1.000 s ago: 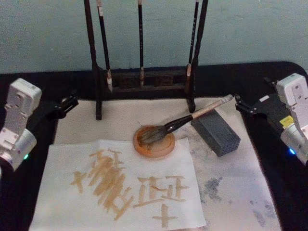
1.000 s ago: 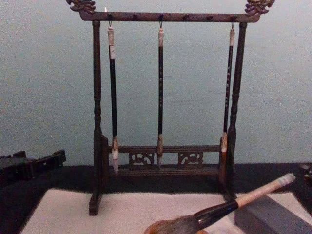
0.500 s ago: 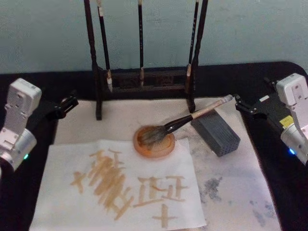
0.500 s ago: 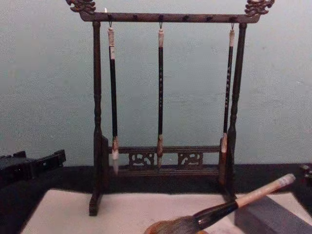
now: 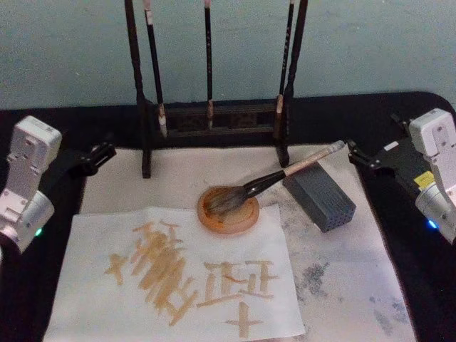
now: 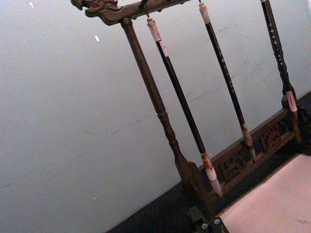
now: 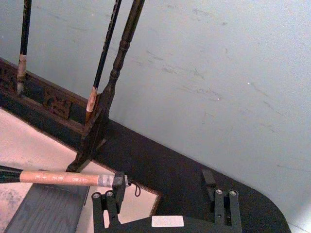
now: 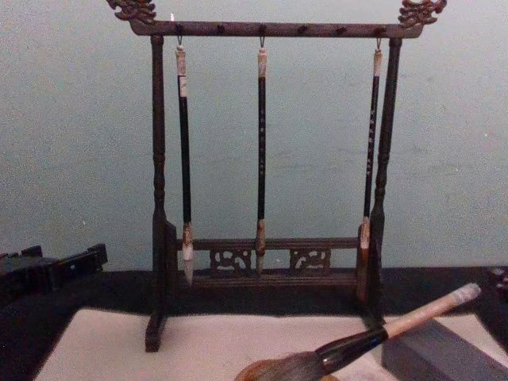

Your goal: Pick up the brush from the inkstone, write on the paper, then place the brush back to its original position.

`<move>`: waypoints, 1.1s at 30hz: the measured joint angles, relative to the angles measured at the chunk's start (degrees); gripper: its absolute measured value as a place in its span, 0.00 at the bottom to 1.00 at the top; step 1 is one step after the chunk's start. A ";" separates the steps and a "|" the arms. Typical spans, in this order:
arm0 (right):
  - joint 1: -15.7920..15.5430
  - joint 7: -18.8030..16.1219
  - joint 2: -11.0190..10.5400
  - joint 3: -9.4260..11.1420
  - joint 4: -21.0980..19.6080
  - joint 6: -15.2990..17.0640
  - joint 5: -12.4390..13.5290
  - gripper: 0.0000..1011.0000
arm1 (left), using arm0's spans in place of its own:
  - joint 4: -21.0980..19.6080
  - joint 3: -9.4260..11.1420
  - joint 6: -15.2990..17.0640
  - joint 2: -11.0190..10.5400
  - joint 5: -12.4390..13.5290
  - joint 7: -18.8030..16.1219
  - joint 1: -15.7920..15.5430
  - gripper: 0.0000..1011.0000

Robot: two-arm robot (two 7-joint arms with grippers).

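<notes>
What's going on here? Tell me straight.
Nothing is held right now. The brush lies with its bristles in the inkstone and its handle across the grey block. The paper in front carries tan strokes. The right hand sits open near the handle's end; the left hand is at the far left.

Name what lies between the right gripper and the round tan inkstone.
In the head view, a dark grey rectangular block sits between the right gripper and the inkstone; the thick beige-handled brush runs over its edge.
</notes>
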State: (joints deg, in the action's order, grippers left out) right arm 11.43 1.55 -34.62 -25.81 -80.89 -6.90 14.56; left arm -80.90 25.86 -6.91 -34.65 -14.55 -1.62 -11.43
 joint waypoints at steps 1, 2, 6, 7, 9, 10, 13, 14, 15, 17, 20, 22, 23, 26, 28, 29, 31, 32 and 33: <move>0.02 -0.24 0.08 0.16 0.09 -0.01 0.04 0.99 | 0.00 0.00 0.00 0.00 0.00 0.00 0.00 0.99; 0.06 -0.87 0.33 0.56 0.32 -0.06 0.46 0.99 | 0.00 0.00 0.00 0.00 0.00 0.00 0.00 0.99; -0.13 -2.15 0.83 1.52 0.31 -0.13 1.55 0.99 | 0.00 0.00 0.00 0.00 0.00 0.00 0.00 0.99; -0.50 -2.54 0.99 1.92 -0.05 -0.08 2.05 0.99 | 0.00 0.00 0.00 0.00 0.00 0.00 0.00 0.99; -0.97 -2.96 1.10 2.43 -0.54 -0.03 2.73 0.99 | 0.00 0.00 0.00 0.00 0.00 0.00 0.00 0.99; -1.24 -3.19 1.14 2.71 -0.78 -0.02 3.11 0.99 | 0.00 0.00 0.00 0.00 0.00 0.00 0.00 0.99; -2.46 -4.27 1.27 3.91 -1.83 0.01 4.89 0.99 | 0.00 0.00 0.00 0.00 0.00 0.00 0.00 0.99; -3.10 -4.92 1.34 4.48 -2.35 -0.02 5.82 0.99 | 0.00 0.00 0.00 0.00 0.00 0.00 0.00 0.99; -3.45 -5.32 1.39 4.80 -2.58 -0.06 6.36 0.99 | 0.00 0.00 0.00 0.00 0.00 0.00 0.00 0.99; -4.38 -6.36 1.56 5.71 -3.14 -0.34 7.87 0.99 | 0.00 0.00 0.00 0.00 0.00 0.00 0.00 0.99; -5.38 -7.57 1.92 6.58 -3.52 -0.85 9.78 0.99 | 0.00 0.00 0.00 0.00 0.00 0.00 0.00 0.99; -6.50 -9.03 2.44 7.59 -3.90 -1.55 11.97 0.99 | 0.00 0.00 0.00 0.00 0.00 0.00 0.00 0.99; -6.81 -9.57 2.66 7.90 -3.93 -1.75 12.66 0.99 | 0.00 0.00 0.00 0.00 0.00 0.00 0.00 0.99; -7.75 -12.84 3.82 9.18 -3.58 -2.60 16.94 0.99 | 0.00 0.00 0.00 0.00 0.00 0.00 0.00 0.99; -8.20 -15.27 4.89 10.20 -2.98 -2.89 20.10 0.99 | 0.00 0.00 0.00 0.00 0.00 0.00 0.00 0.99; -8.31 -16.01 5.27 10.56 -2.69 -2.94 21.15 0.99 | 0.00 0.00 0.00 0.00 0.00 0.00 0.00 0.99; -8.47 -18.74 6.60 11.58 -1.40 -2.88 24.96 0.99 | 0.00 0.00 0.00 0.00 0.00 0.00 0.00 0.99; -8.47 -20.18 7.38 12.16 -0.63 -2.59 27.05 0.99 | 0.00 0.00 0.00 0.00 0.00 0.00 0.00 0.99; -8.47 -21.26 7.87 12.51 -0.10 -2.32 28.35 0.99 | 0.00 0.00 0.00 0.00 0.00 0.00 0.00 0.99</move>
State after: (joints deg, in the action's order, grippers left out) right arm 2.96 -19.71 -26.75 -13.30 -80.99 -9.22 42.90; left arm -80.90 25.86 -6.91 -34.64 -14.55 -1.62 -11.43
